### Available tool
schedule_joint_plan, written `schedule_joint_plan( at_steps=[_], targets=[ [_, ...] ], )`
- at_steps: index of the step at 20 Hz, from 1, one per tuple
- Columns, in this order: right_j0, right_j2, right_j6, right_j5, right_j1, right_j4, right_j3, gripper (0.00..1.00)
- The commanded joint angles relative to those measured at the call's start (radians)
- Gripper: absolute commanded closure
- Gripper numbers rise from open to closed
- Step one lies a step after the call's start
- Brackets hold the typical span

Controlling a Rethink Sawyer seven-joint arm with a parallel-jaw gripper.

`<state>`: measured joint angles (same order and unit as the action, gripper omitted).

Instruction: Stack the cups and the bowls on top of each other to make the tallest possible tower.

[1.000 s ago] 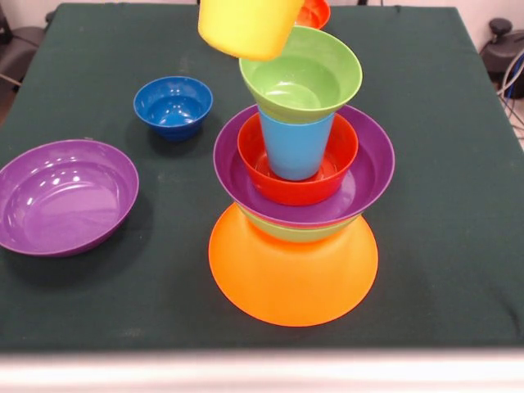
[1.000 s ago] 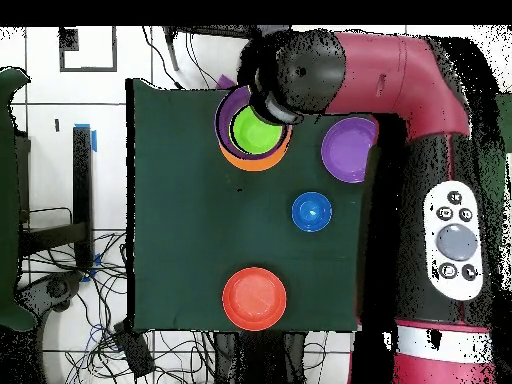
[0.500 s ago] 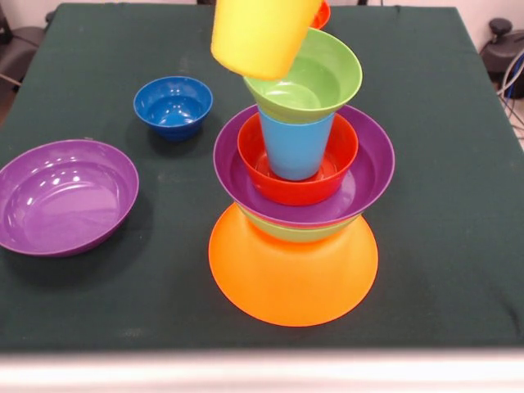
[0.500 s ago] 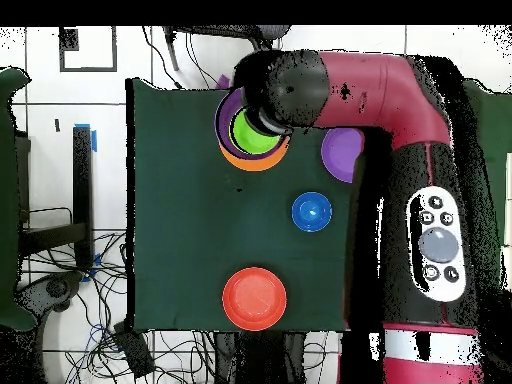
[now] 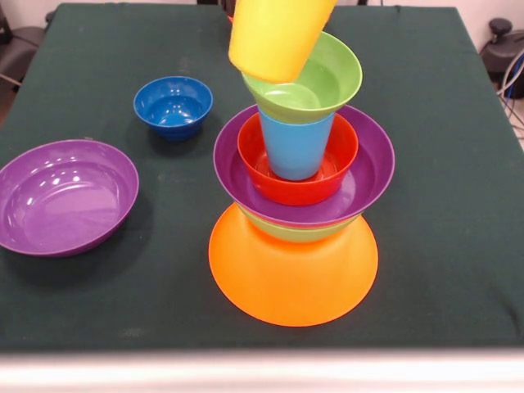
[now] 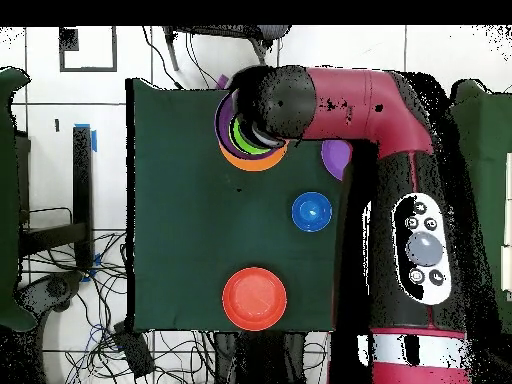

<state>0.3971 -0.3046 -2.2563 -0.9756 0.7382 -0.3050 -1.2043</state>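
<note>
Surface: dark green cloth over the table (image 5: 458, 164); pale floor tiles and loose cables around it in the overhead view.

Front, tower: the tower (image 5: 299, 188) stands on an upturned orange bowl (image 5: 291, 274); above it a green bowl rim, a purple bowl (image 5: 368, 176), a red-orange bowl (image 5: 327, 176), a light blue cup (image 5: 295, 147) and a green bowl (image 5: 315, 78) on top.

Front, carried cup: the yellow cup (image 5: 274, 37) hangs tilted at the top edge, its base just over the near-left rim of the top green bowl.

Front, loose pieces: a small dark blue bowl (image 5: 173, 105) and a second purple bowl (image 5: 65, 195) sit well apart to the left.

Front, gripper: not seen; cannot tell how it holds the cup.

Overhead, arm: the red and black arm (image 6: 360, 100) covers most of the tower; only slivers of the rims show.

Overhead, loose pieces: a red-orange bowl (image 6: 254, 298) sits alone, far from the tower.

Risk: the top green bowl rests on a narrow cup; a tilted, off-centre cup pressing its rim could tip it or sway the stack.

Risk, cause: lowering before levelling and centring.
</note>
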Motion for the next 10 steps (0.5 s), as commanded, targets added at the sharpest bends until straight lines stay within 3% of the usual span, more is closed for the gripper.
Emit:
schedule_joint_plan(
  at_steps=[1, 10],
  targets=[
    [-0.022, 0.036, -0.094, 0.034, -0.023, 0.017, -0.152, 1.00],
    [-0.008, 0.035, -0.064, 0.092, -0.026, 0.045, -0.224, 1.00]
  ],
)
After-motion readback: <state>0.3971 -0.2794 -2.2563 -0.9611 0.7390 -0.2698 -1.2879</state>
